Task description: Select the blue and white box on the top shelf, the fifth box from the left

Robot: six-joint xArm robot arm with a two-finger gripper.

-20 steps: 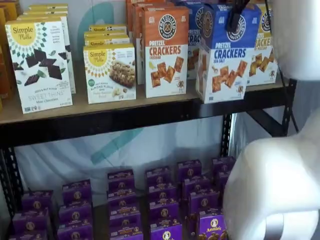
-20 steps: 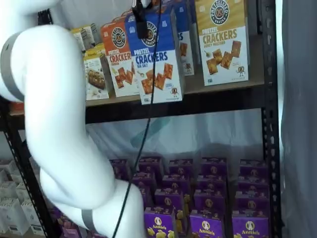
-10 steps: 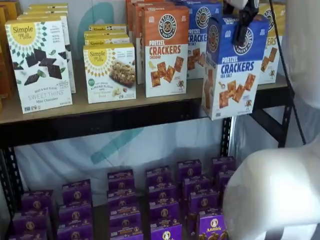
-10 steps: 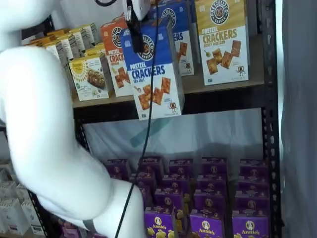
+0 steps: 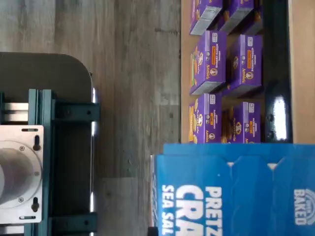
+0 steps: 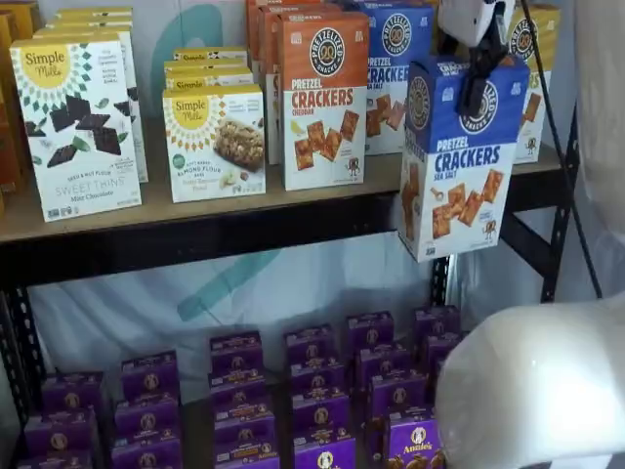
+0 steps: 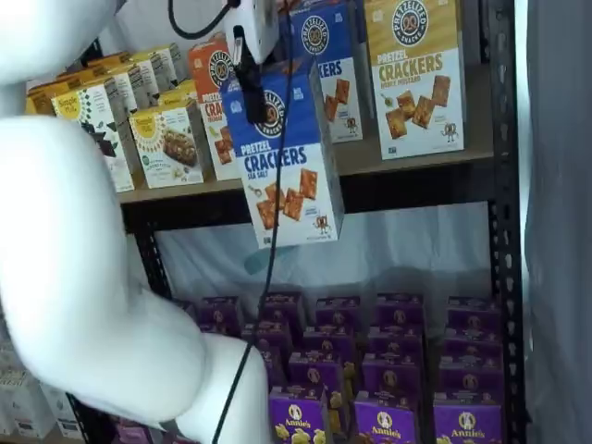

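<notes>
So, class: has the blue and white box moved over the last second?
Yes. The blue and white box has come forward off the top shelf and now hangs in front of its rail.

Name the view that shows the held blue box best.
A shelf view: the blue box hangs whole, front label readable, off the top shelf, gripper shut on its top. The other shelf view shows it tilted; the wrist view only its top.

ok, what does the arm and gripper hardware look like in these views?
The arm is bulky glossy white, rounded links, with a grey band near the lower joint. The gripper has a white body and black fingers. A thin black cable hangs down beside it in both shelf views.
</notes>
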